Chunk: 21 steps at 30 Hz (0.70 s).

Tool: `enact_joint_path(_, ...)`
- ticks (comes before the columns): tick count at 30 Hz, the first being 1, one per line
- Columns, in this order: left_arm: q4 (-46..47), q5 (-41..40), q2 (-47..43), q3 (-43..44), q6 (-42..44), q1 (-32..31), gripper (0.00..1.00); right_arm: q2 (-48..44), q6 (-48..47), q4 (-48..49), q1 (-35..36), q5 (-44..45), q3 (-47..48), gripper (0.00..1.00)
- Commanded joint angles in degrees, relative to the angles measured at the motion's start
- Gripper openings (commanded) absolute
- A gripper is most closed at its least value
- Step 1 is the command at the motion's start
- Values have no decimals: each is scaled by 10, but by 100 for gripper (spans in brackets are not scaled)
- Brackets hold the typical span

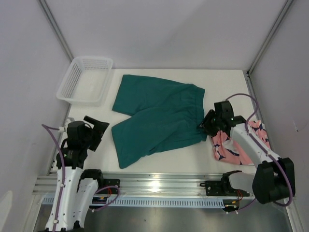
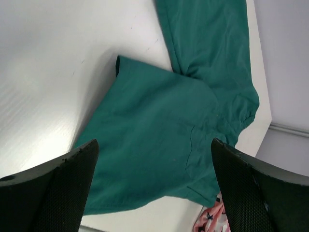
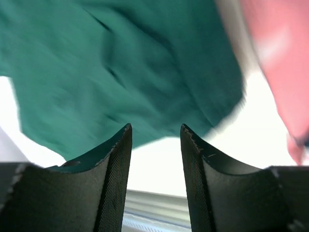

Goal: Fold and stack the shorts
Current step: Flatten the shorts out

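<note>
**A:** Entry one, far left?
**B:** White plastic mesh basket, at the back left corner of the white desk.

**A:** Next?
**B:** Left gripper, near the desk's left edge. Jaws are spread wide with nothing between them. It is beside the following item and not touching it.

**A:** Centre?
**B:** Plain dark teal green fabric shorts, spread flat mid-desk. Both legs point left and the waistband lies to the right.

**A:** And at the waistband?
**B:** Right gripper, at the near right corner of the teal pair. Its wrist view shows the fingers partly apart, bare desk showing through the gap, no cloth pinched.

**A:** Last item?
**B:** Salmon-pink fabric shorts with navy-and-white shark print, crumpled at the desk's right edge. The right arm partly covers them. They sit just beside the teal pair.
</note>
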Motion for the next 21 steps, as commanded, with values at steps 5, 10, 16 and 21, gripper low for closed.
enact_joint_path(5, -41, 24, -47, -17, -7, -6, 99, -156, 103, -54, 31, 59, -103, 56)
enact_joint_path(10, -8, 47, 6, -41, 15, -6, 99, -138, 116, -39, 30, 63, -122, 61)
enact_joint_path(16, 52, 122, 95, -64, 32, -6, 99, -75, 119, 19, 14, 62, -121, 66)
enact_joint_path(21, 89, 130, 181, -70, 57, -6, 99, -18, 114, 54, -10, 50, -116, 64)
